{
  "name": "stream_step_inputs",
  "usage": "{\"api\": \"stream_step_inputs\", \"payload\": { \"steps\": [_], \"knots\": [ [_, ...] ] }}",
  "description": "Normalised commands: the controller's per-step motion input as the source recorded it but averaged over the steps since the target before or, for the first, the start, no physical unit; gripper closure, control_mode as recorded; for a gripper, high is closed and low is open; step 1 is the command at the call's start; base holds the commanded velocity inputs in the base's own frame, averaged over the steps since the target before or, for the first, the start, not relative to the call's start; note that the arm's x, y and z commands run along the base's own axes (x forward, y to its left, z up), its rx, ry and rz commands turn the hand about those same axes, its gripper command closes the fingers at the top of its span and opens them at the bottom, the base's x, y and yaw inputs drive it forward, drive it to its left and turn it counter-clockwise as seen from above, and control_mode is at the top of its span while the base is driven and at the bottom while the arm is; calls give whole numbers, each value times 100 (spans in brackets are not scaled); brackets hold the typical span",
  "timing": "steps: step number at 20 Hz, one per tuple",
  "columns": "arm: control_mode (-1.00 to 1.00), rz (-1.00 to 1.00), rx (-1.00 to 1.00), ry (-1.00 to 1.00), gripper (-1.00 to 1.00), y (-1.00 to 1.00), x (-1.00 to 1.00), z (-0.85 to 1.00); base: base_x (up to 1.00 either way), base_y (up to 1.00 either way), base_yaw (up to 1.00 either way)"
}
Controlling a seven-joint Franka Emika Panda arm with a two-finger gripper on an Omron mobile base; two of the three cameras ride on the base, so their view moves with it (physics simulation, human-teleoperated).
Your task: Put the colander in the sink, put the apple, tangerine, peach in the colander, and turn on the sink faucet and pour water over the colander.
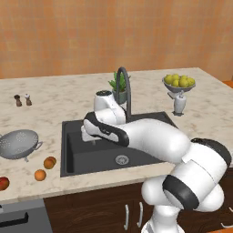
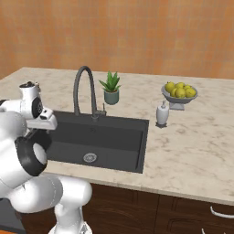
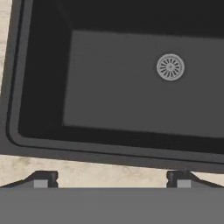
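The gripper (image 3: 112,179) hung over the left part of the sink (image 1: 73,161), its jaws standing wide apart and holding nothing, pointed down into the bare dark basin. The colander (image 1: 18,143) sat on the counter (image 1: 54,104) well to the left of the sink, apart from the hand. Its two small handles seemed to lie roughly left to right, though they were too small to tell for sure. The likely next move was a reach leftward across the sink's rim. The peach (image 1: 50,162), tangerine (image 1: 40,174) and apple (image 1: 3,183) lay nearer the front edge, beside the colander.
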Motion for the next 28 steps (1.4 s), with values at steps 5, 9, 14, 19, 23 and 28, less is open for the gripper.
{"api": "stream_step_inputs", "payload": {
  "steps": [5,9,14,19,23,28],
  "knots": [
    [-100,0,0,9,-100,97,40,-12,0,0,0],
    [-100,0,0,11,-100,84,11,15,0,0,0],
    [-100,0,3,5,-100,66,0,12,0,0,0],
    [-100,-14,4,-1,-100,62,0,0,0,0,0],
    [-100,-23,0,-4,-100,78,7,0,0,0,0],
    [-100,-12,0,0,-100,44,36,0,0,0,0]
  ]
}}
